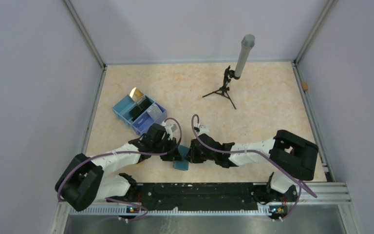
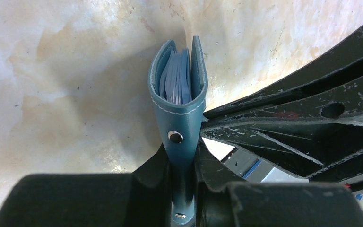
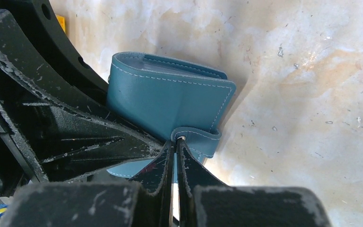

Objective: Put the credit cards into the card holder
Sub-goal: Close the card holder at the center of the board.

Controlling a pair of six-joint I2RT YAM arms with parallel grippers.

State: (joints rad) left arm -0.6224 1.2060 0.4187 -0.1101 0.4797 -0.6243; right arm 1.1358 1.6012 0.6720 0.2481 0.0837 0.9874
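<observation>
The teal card holder (image 1: 180, 159) is held between both grippers just above the near middle of the table. My left gripper (image 2: 183, 161) is shut on its spine end, beside a metal snap. The holder (image 2: 177, 118) stands edge-up and slightly parted, with pale blue leaves inside. My right gripper (image 3: 176, 144) is shut on the holder's clasp strap (image 3: 196, 137), and the folded body (image 3: 165, 104) lies just beyond its tips. A gold credit card (image 1: 136, 93), a black one (image 1: 141, 109) and a silvery one (image 1: 153, 111) lie in the blue tray.
The blue partitioned tray (image 1: 126, 108) sits at the left, behind my left arm. A small black tripod with a grey tube (image 1: 233, 73) stands at the back centre. A small tan object (image 1: 305, 87) lies by the right wall.
</observation>
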